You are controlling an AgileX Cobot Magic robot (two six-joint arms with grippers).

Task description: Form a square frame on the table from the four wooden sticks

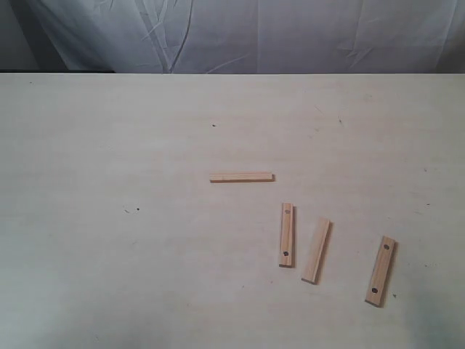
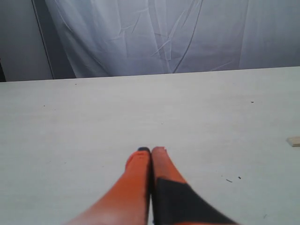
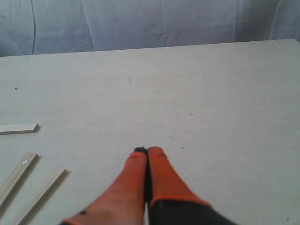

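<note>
The left tool [image 2: 151, 151] hung over the desk [image 1: 109, 218], its orange fingers pressed together with nothing between them. Near the desk's middle the first plain stick [image 1: 241, 177] lay flat, parallel to the edge under the white cloth [image 1: 290, 36]. Three more lay toward the opposite edge and the right side, roughly crosswise to it: the first holed stick [image 1: 287, 234], the second plain stick [image 1: 316, 250] just beside it and slightly tilted, and the second holed stick [image 1: 381, 270] nearer the right edge. No sticks touched. The right tool [image 3: 147, 151] was likewise closed tight and empty above the desk.
</note>
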